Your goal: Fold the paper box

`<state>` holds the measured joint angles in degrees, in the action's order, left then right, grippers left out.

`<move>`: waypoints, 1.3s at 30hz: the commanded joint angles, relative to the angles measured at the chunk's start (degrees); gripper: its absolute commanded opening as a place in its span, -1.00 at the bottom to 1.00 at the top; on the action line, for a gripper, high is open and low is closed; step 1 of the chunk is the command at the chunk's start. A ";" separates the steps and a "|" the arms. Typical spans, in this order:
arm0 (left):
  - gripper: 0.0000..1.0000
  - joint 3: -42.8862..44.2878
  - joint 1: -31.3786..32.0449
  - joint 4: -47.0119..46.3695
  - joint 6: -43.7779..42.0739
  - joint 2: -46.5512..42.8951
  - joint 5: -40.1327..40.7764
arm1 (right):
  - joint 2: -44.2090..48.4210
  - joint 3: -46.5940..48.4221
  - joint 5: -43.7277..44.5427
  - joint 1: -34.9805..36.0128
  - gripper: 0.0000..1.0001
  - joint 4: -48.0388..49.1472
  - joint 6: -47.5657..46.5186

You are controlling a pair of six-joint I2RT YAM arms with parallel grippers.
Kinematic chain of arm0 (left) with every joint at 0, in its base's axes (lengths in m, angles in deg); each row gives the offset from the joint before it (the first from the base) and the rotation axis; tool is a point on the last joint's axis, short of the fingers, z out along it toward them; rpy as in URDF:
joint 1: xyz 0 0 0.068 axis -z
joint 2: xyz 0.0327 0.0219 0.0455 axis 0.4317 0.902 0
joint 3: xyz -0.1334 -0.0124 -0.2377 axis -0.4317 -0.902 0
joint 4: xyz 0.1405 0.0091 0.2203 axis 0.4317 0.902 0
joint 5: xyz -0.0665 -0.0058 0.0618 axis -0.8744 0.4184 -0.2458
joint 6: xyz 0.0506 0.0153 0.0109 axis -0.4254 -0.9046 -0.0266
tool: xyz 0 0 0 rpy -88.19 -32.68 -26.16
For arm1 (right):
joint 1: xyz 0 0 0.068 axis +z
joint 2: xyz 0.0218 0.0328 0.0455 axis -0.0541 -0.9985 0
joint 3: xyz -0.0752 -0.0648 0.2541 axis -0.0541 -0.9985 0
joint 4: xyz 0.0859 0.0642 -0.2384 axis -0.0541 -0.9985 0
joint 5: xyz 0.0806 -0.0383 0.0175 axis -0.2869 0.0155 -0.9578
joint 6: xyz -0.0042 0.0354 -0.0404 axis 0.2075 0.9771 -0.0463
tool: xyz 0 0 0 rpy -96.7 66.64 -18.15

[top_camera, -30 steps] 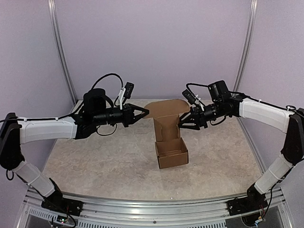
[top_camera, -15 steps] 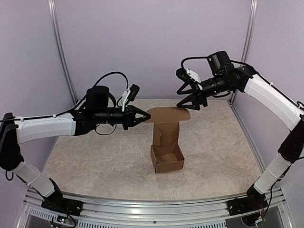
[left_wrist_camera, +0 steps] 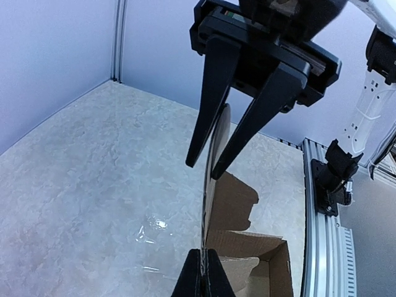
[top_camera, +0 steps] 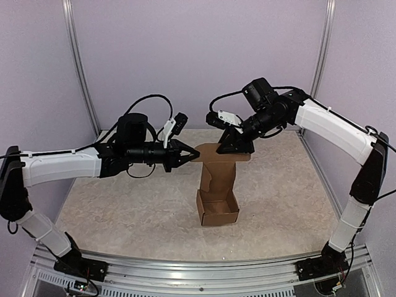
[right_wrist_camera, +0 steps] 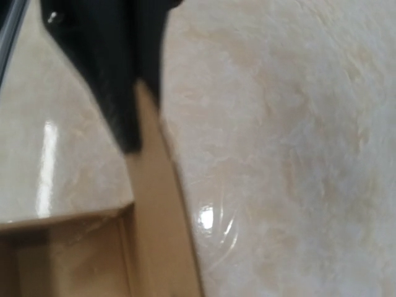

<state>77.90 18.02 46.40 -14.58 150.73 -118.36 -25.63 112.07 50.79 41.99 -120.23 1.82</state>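
The paper box (top_camera: 217, 208) is brown cardboard, an open tray hanging above the table with its tall lid panel (top_camera: 218, 168) standing upright. My left gripper (top_camera: 197, 154) is shut on the lid's left edge; the left wrist view shows it (left_wrist_camera: 203, 272) pinching the thin cardboard edge (left_wrist_camera: 211, 154). My right gripper (top_camera: 230, 147) is at the lid's top flap. In the left wrist view it (left_wrist_camera: 203, 170) is open, one finger on each side of the lid's far edge. The right wrist view is blurred and shows the cardboard strip (right_wrist_camera: 154, 210) and the tray's corner.
The marbled table top (top_camera: 124, 204) lies inside lilac walls with metal corner posts (top_camera: 80, 68). An aluminium rail (top_camera: 185, 269) runs along the near edge. The right arm's base (left_wrist_camera: 334, 173) stands by that rail in the left wrist view.
My right arm has swung up and leftward, from beside the box to over the lid's top flap. My left gripper keeps its hold and has shifted slightly right; the lid stands more upright.
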 commanded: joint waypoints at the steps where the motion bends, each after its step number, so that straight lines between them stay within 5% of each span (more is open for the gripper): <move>1: -1.00 3.38 1.94 1.30 -1.65 2.27 9.78 | -0.82 1.17 1.91 0.30 -0.80 1.60 5.41; 4: -1.00 4.01 3.66 -1.32 0.34 3.69 21.93 | -0.90 0.06 4.64 0.30 -0.99 5.17 10.60; 10: -1.00 2.94 10.76 -14.60 9.85 7.86 47.82 | -2.56 -1.19 6.57 0.31 -1.00 10.69 21.60; 15: -1.00 10.44 14.15 -14.19 8.80 14.28 51.16 | -4.32 1.32 7.41 0.23 -1.00 9.79 22.40; 18: -0.69 11.03 14.26 -7.99 7.49 13.81 51.07 | -3.77 1.73 8.04 -0.71 -1.00 9.20 21.28; 22: -0.20 4.33 14.02 -3.01 1.79 4.06 44.76 | -1.64 0.33 4.49 -3.78 -1.00 8.78 18.07; 27: 0.24 -1.17 7.81 7.29 -3.51 -13.49 25.22 | 0.46 -1.75 -0.85 -4.88 -1.00 6.67 10.30; 32: 0.23 -4.10 -5.75 10.06 -3.70 -21.49 7.16 | 0.84 -0.29 -10.72 -4.81 -0.98 1.28 1.97; 39: 0.20 0.32 -14.43 10.14 -6.13 -13.03 -9.40 | 0.50 2.10 -15.85 -3.02 -0.97 -4.62 -4.38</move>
<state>76.57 4.69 51.84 -18.12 131.21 -114.12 -26.65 112.31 39.67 37.49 -120.23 2.72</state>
